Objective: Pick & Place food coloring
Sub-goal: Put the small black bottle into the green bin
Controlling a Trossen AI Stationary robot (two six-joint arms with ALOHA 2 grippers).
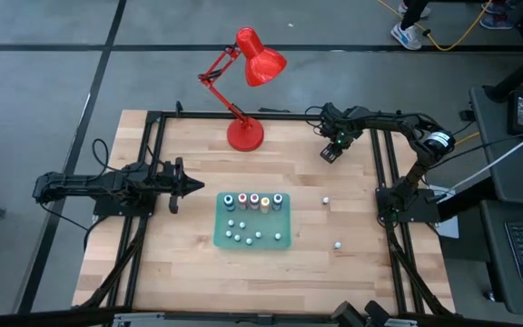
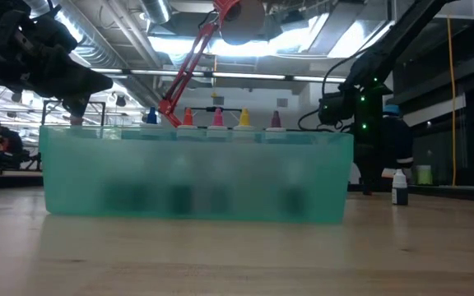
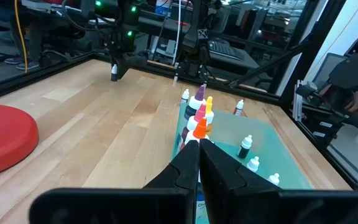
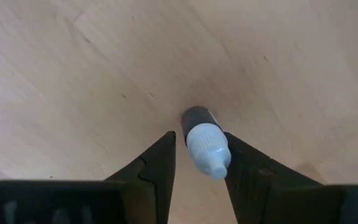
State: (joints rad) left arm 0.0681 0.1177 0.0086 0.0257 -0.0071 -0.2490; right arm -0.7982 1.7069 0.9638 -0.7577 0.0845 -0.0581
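Observation:
A small food coloring bottle with a dark body and a pale cap stands upright on the wood. My right gripper points down over it near the table's far right, open, one finger on each side of the cap. A teal tray at mid-table holds a row of coloured bottles along its far side and several pale-capped ones nearer. Two loose bottles stand right of the tray. My left gripper hovers level left of the tray, shut. My right gripper comes from above, its fingers flanking the bottle's cap. One finger lies right beside the cap, and a narrow gap shows at the other finger. Whether either finger touches the bottle I cannot tell. The bottle stands on the table.
A red desk lamp stands with its base at the table's far edge, left of my right gripper, its head beyond the table. Black frame rails run along the table's left, right and far sides. Bare wood lies between the tray and my right gripper.

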